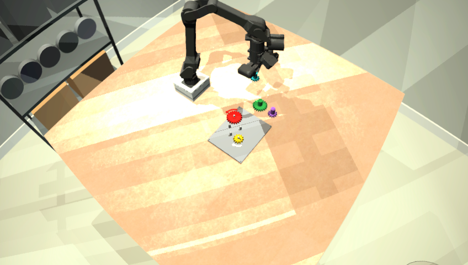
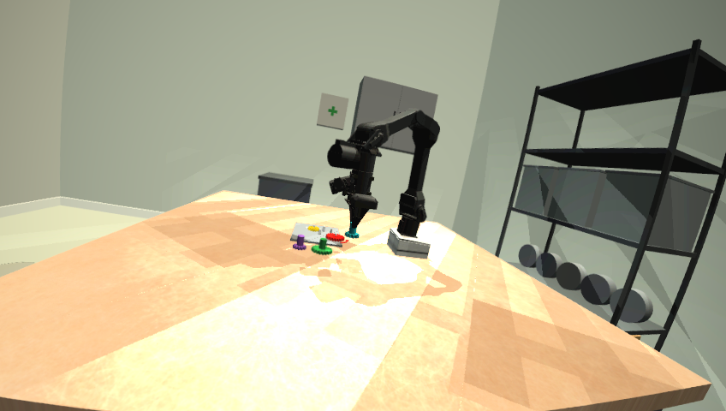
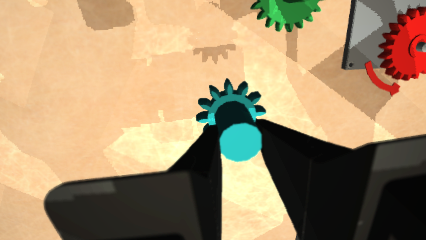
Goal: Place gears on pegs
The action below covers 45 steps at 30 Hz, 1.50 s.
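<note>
My gripper point(image 1: 256, 74) point(image 2: 353, 224) point(image 3: 236, 130) is shut on the upright hub of the teal gear point(image 1: 255, 78) point(image 2: 352, 234) point(image 3: 240, 142), teeth downward, held above the table. The green gear point(image 1: 260, 106) point(image 2: 322, 250) point(image 3: 287, 15) and the purple gear point(image 1: 272, 113) point(image 2: 299, 245) stand on the table beside the grey board point(image 1: 251, 144) point(image 2: 301, 232) point(image 3: 362, 32). The red gear point(image 1: 234, 117) point(image 2: 335, 237) point(image 3: 401, 52) and the yellow gear point(image 1: 238, 139) point(image 2: 312, 229) are on the board. Between them stand three empty pegs, one left point(image 1: 229, 126), one right point(image 1: 240, 128) and one lower point(image 1: 230, 133).
The red arrow point(image 3: 381, 82) curves beside the red gear, and the white arrow point(image 1: 237, 146) lies beside the yellow gear. The arm's pale base point(image 1: 192, 92) point(image 2: 408, 245) stands on the table near the board. A shelf rack point(image 2: 601, 152) stands beyond the table.
</note>
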Each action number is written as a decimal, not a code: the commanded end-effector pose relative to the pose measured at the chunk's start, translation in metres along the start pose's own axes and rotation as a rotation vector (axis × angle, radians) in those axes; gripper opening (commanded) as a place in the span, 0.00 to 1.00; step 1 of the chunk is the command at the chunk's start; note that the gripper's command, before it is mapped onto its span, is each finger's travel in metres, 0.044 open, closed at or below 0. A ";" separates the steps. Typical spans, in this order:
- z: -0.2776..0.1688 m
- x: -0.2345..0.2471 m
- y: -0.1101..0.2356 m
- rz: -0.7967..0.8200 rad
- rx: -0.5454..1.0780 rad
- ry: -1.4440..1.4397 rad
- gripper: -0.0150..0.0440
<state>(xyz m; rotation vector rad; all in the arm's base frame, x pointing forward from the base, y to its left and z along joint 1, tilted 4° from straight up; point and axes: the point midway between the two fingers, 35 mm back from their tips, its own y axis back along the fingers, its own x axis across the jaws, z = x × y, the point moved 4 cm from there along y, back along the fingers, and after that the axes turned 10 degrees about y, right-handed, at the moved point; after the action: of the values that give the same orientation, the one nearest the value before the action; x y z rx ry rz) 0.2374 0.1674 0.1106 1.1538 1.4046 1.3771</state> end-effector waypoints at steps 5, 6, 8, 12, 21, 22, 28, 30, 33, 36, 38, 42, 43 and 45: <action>0.001 0.000 0.022 0.006 -0.011 0.005 0.25; 0.001 -0.001 0.025 0.006 -0.011 0.005 0.25; 0.001 -0.001 0.030 0.006 -0.011 0.004 0.25; -0.001 -0.002 0.040 0.006 -0.011 0.004 0.25; -0.005 -0.005 0.064 0.005 -0.011 0.003 0.25; -0.005 -0.005 0.066 0.005 -0.011 0.002 0.25; -0.003 -0.010 0.066 0.004 -0.012 0.002 0.25; -0.001 -0.014 0.064 0.004 -0.012 0.002 0.25; 0.001 -0.021 0.062 0.003 -0.013 0.002 0.25; 0.003 -0.027 0.059 0.003 -0.014 0.002 0.25; 0.005 -0.031 0.058 0.002 -0.014 0.002 0.25; 0.007 -0.040 0.055 0.001 -0.015 0.002 0.25; 0.008 -0.042 0.054 0.001 -0.015 0.002 0.25; 0.009 -0.046 0.052 0.001 -0.015 0.002 0.25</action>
<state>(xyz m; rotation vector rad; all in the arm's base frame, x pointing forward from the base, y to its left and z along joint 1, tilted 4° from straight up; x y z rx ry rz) 0.2573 0.1285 0.1637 1.1504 1.3869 1.3885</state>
